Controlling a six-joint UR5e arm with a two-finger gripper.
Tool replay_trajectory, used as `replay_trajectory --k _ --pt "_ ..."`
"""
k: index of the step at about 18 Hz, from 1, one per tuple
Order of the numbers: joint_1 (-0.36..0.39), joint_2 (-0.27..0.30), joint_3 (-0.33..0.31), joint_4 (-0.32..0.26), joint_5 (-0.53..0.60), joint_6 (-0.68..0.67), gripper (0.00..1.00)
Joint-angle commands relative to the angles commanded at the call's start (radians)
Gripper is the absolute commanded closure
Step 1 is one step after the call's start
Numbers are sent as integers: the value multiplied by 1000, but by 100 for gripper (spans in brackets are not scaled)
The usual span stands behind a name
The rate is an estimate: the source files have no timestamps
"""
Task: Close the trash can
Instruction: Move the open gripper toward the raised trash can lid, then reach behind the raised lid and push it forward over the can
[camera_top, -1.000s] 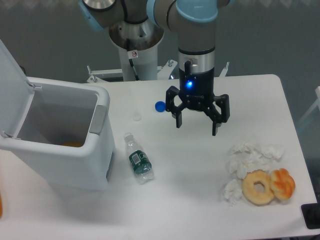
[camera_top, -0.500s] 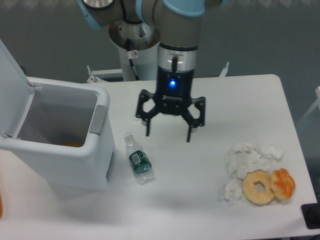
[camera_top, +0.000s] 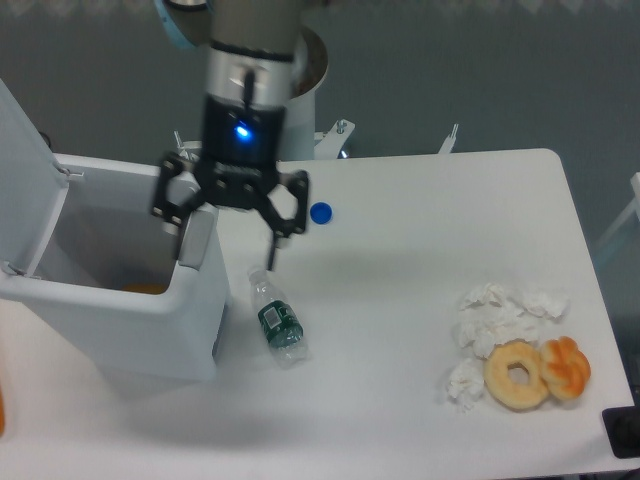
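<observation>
The trash can is a big white bin at the left of the table, with its lid standing up and open at the far left. Something orange lies inside at the bottom. A grey latch sits on its right wall. My gripper hangs open over the bin's right rim, one finger left of the latch and the other to its right above the table. Nothing is held between the fingers.
A clear plastic bottle lies beside the bin's right side. A blue cap rests further back. Crumpled tissues, a bagel and an orange pastry lie at the right front.
The gripper has travelled left across the table, from the middle to over the bin's right rim. It stayed open. The blue cap, hidden half a second ago, shows again.
</observation>
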Motion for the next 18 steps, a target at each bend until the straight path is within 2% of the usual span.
replay_trajectory --k 5,7,16,18 --pt "-40 57 -9 0 -135 -64 0" --pt "-57 60 -8 0 -187 -65 0" --pt "-130 77 -6 5 -301 -68 0" --pt "-138 98 -11 5 -328 -75 0"
